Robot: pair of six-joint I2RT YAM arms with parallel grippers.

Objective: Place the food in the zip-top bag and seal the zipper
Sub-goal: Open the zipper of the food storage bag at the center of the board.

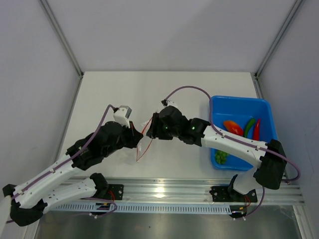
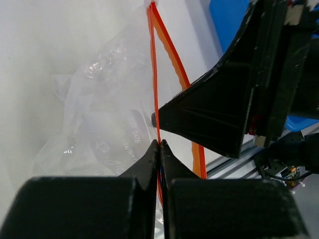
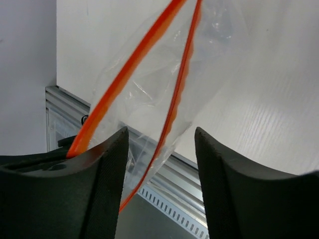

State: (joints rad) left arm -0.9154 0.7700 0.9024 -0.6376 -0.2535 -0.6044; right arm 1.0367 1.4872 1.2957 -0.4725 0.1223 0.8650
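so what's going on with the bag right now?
The left pincer is shut on one lip of the zipper of the zip-top bag. The right pincer is open, straddling the other lip without gripping it. The food sits in the blue tray; nothing is bagged yet.

White table [image 1: 114, 94], blue tray [image 1: 234, 107] at its right edge

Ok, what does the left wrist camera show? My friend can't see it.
The left gripper pinches the orange zipper of a clear bag, shut tight. The right gripper's black finger reaches in from the right, with a blue tray behind.
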